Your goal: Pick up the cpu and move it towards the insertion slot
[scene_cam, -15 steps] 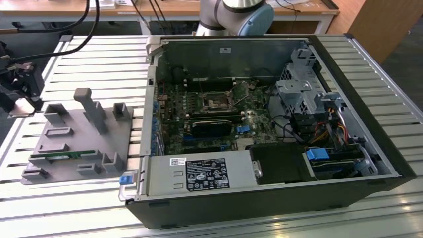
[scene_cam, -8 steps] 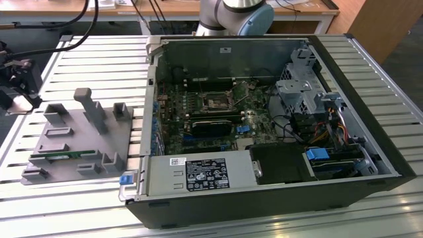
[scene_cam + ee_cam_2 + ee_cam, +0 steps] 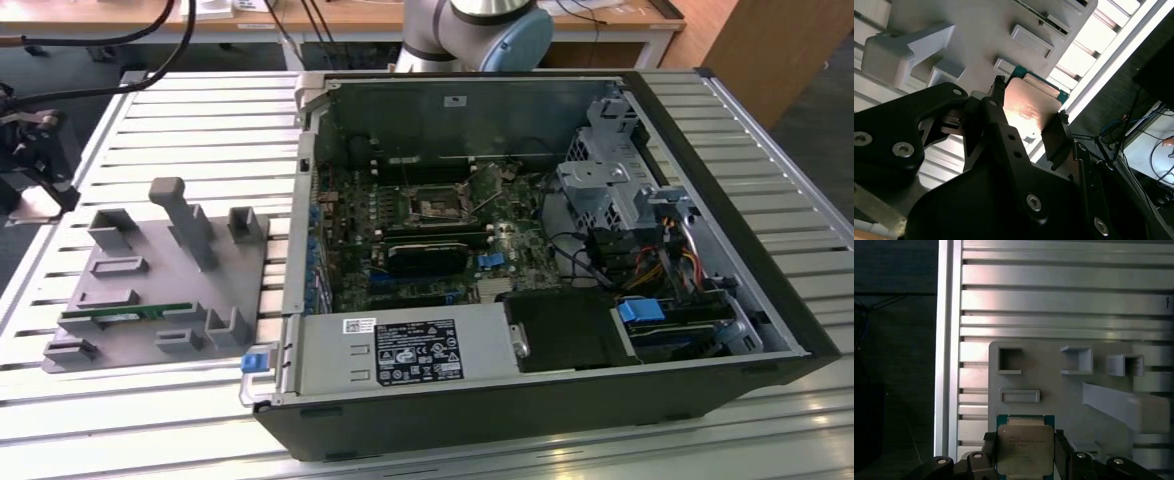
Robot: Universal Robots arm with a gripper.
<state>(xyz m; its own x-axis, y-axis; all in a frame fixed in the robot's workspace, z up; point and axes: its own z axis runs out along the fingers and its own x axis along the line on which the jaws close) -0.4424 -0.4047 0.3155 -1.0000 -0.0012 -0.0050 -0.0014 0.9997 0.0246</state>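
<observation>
Firstly, the exterior view: an open computer case [image 3: 747, 260] lies on a slatted metal table [image 3: 200, 110] with its motherboard [image 3: 350, 250] facing up. The insertion slot [image 3: 438, 207], a square socket with a shiny frame and dark centre, sits near the middle of the board. A long black card [image 3: 427, 256] lies just beside it on the side nearer the camera. To the exterior view's left of the case rests a grey fixture plate [image 3: 134, 290] with raised pockets and a tall post [image 3: 180, 220]. A green memory stick [image 3: 127, 314] lies in one of the pockets. The arm's base [image 3: 481, 25] stands beyond the case.

Next, the first wrist view: the gripper [image 3: 1024, 440] is closed on the cpu [image 3: 1025, 452], with its two black fingers [image 3: 990, 452] pressed against opposite edges of the chip. The silvery top with its green rim faces the camera. The cpu is held in the air, off to the side of the fixture plate [image 3: 1064, 390]. It hangs well above the table and does not rest on the plate. This puts it outside the case, well apart from the insertion slot.

Lastly, the second wrist view: the cpu [image 3: 1029, 107] shows clamped between the fingers [image 3: 1054, 137], and its flat face catches a warm reflection. Its green edge points toward the fixture plate [image 3: 979, 30] and the bright slats beyond.
</observation>
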